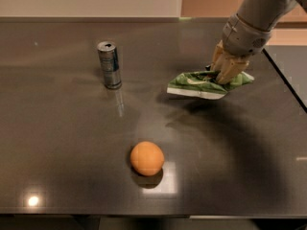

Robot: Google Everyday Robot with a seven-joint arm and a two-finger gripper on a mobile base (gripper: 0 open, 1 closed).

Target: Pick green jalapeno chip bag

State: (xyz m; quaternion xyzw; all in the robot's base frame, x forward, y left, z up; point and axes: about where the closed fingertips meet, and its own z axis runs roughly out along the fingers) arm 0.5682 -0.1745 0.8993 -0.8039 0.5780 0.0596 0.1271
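Note:
The green jalapeno chip bag [194, 83] is a crinkly green foil bag with a white sealed edge. It hangs tilted a little above the dark table, at the right. My gripper [221, 74] comes down from the upper right and is shut on the bag's right part. The bag's shadow lies on the table below it.
An upright silver drink can [110, 64] stands at the left middle. An orange [147, 158] lies near the front centre. The dark glossy table [57, 143] has its right edge just beyond the gripper and its front edge at the bottom.

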